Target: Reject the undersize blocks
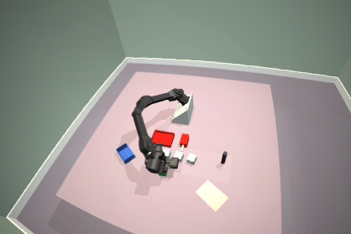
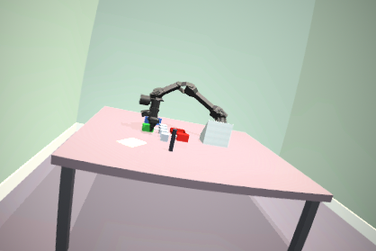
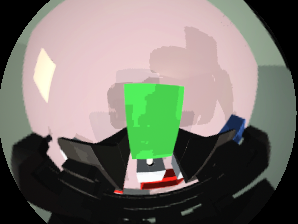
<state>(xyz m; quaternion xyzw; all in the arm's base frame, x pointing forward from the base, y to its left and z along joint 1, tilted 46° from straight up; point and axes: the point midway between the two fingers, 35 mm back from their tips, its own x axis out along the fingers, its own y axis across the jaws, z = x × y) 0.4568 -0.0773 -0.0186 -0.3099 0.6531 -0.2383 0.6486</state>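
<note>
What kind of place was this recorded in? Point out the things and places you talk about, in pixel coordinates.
Probably a bare test room or lab corner: a pink table (image 1: 248,109) (image 2: 252,162) with dark legs, plain green walls (image 1: 218,21) (image 2: 202,36), and a black robot arm (image 1: 142,127) (image 2: 204,99) working among small blocks (image 1: 191,158) (image 2: 165,137).

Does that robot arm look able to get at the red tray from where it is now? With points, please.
Probably yes: the red reject tray (image 1: 163,138) lies between the arm's base and its gripper (image 3: 149,125), with no wall around the tray, though the fingers hold the green GO gauge (image 3: 154,120) and would likely need freeing first.
</note>
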